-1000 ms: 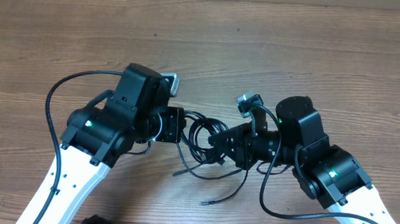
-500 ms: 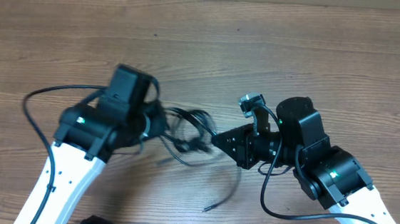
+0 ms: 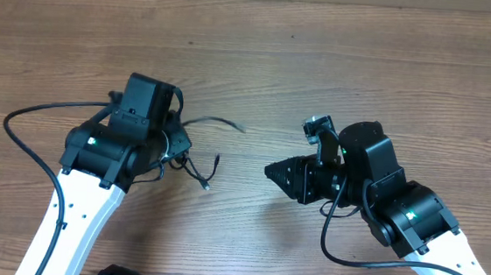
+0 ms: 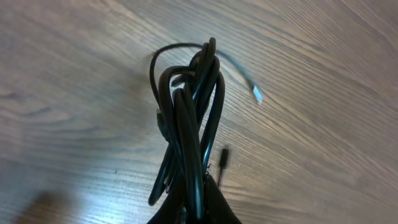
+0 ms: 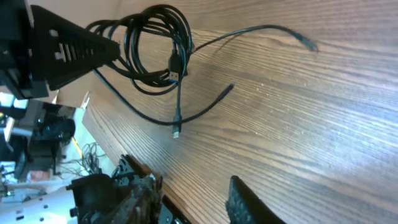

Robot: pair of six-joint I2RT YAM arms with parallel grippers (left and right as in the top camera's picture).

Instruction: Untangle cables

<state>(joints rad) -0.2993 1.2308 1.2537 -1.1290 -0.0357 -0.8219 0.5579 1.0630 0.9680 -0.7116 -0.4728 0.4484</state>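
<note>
Left fingers (image 4: pixel 217 210): closed on the cables, pinching the bunch at one end.
Cables (image 4: pixel 193 93): one tight black bunch of loops, left of centre, held well above the wooden surface (image 3: pixel 365 68).
Loose end (image 5: pixel 308 42): a single strand with a plug, trailing free toward the middle.
Right fingers (image 5: pixel 245 202): spread apart, holding nothing, well apart from the bunch.
Doing it well: probably pin the bunch steady, grip only the free strand, and draw it out slowly so loops do not tighten.
</note>
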